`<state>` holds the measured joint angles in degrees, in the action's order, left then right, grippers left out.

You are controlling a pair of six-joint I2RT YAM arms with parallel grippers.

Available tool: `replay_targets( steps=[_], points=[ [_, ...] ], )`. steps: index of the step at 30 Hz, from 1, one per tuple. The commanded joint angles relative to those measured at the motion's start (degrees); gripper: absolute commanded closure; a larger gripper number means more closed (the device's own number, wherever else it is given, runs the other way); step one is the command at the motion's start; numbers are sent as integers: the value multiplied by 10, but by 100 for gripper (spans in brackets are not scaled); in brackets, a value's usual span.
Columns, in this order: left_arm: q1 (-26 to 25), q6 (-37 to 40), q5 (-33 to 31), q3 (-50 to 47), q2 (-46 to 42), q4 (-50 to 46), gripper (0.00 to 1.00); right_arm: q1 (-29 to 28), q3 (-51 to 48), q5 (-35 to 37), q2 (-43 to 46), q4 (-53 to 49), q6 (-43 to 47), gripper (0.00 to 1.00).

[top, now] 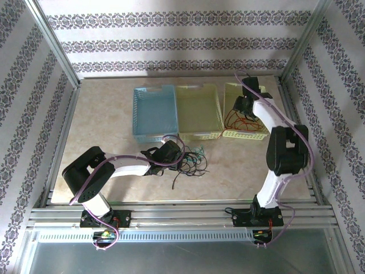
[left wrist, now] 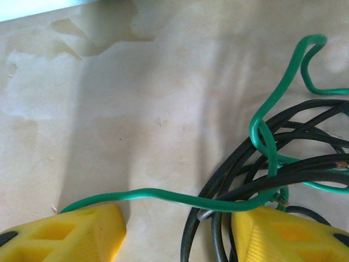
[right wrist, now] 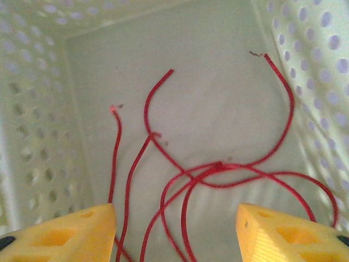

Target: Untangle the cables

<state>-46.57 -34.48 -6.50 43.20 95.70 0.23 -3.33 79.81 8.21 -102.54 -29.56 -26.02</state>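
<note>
Sorting looks about midway. Nearest, the left gripper (left wrist: 177, 232) stands parted over the tangle of thin black wires (left wrist: 294, 173), clenching nothing, with a thin green wire (left wrist: 152, 192) crossing between its fingers. Next it should close on 1 strand and draw it free. Farther off, the right gripper (right wrist: 177, 232), parted and empty, hangs above thin red wires (right wrist: 218, 166) lying in the pale yellow perforated plastic basket (right wrist: 32, 109). A beige marbled tabletop (top: 102, 114) sits within floral-striped papered walls (top: 171, 45).

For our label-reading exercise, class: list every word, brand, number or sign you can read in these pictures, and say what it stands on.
No readable text in any view.
Blue perforated plastic basket: no lettering.
Pale yellow perforated plastic basket: no lettering.
Thin red cables, thin green cable, thin black cables: no print visible.
Patterned wall covering: ornament only, no words.
</note>
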Motion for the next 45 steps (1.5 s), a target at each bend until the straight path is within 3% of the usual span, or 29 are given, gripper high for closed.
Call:
replay_targets(
  steps=[1, 8, 12, 24, 26, 30, 33, 37, 45],
  points=[
    [22, 25, -48, -32, 47, -66, 41, -13, -34, -4, 74, 7, -13, 39],
    [22, 27, -49, -31, 51, -66, 41, -40, -97, -76, 134, -48, 12, 40],
    [22, 22, -45, -35, 51, -62, 41, -35, -112, -64, 131, -63, 15, 39],
    [21, 14, -50, -38, 53, -65, 41, -22, -46, -58, -14, -84, 36, 41],
    [22, 14, -51, -38, 53, -66, 41, -20, -34, -56, -32, -76, 37, 46],
    [22, 13, -52, -34, 59, -71, 40, -18, 13, -36, -74, -70, 28, 81],
    [21, 14, -52, -28, 64, -75, 40, -17, 52, -21, -102, -58, 16, 94],
    [22, 16, -51, -17, 69, -80, 41, -16, 99, -9, -124, -29, 0, 100],
    [22, 23, -45, -12, 55, -72, 40, -15, 110, 56, -89, 44, -19, 100]
  ],
)
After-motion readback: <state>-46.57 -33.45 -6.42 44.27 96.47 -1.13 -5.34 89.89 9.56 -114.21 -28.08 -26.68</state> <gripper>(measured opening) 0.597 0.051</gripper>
